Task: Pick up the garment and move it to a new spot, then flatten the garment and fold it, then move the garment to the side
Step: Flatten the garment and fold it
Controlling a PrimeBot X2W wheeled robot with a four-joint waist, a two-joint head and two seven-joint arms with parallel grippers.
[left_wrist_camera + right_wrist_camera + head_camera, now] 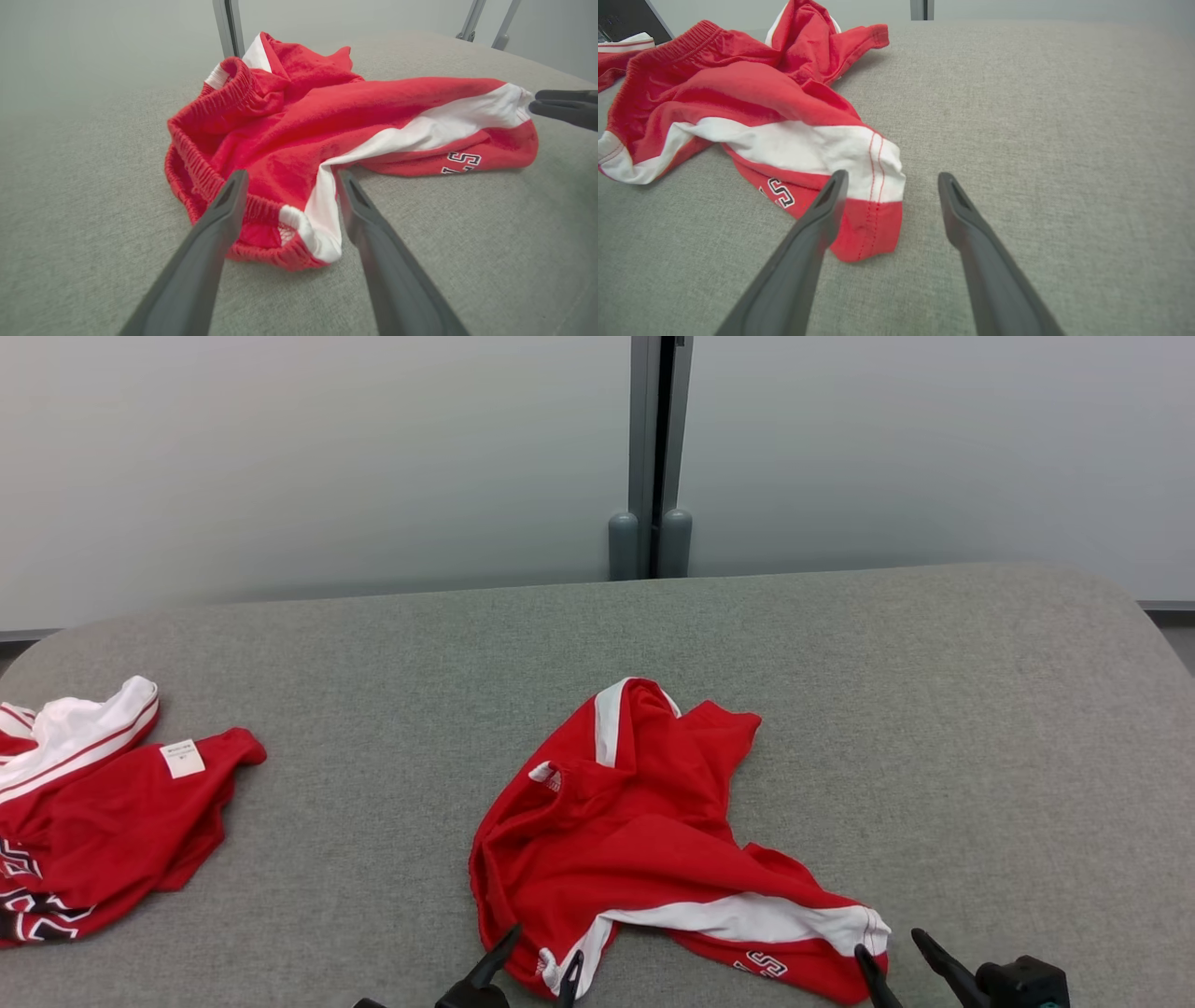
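The garment [644, 840] is a pair of red shorts with white side stripes, lying crumpled on the grey table near the front middle. My left gripper [543, 954] stands open at the garment's near left corner, its fingers either side of the elastic waistband and white stripe [322, 219]. My right gripper [887, 947] is open over the near right leg hem [873, 224], left finger above the red cloth, right finger over bare table. Nothing is held. The right gripper's fingers [565, 107] show at the left wrist view's right edge.
A second red and white garment [93, 812] with a white label lies at the table's left edge. The grey fabric table [934, 709] has open room to the right and behind. A pale wall with a grey post [653, 457] stands beyond the far edge.
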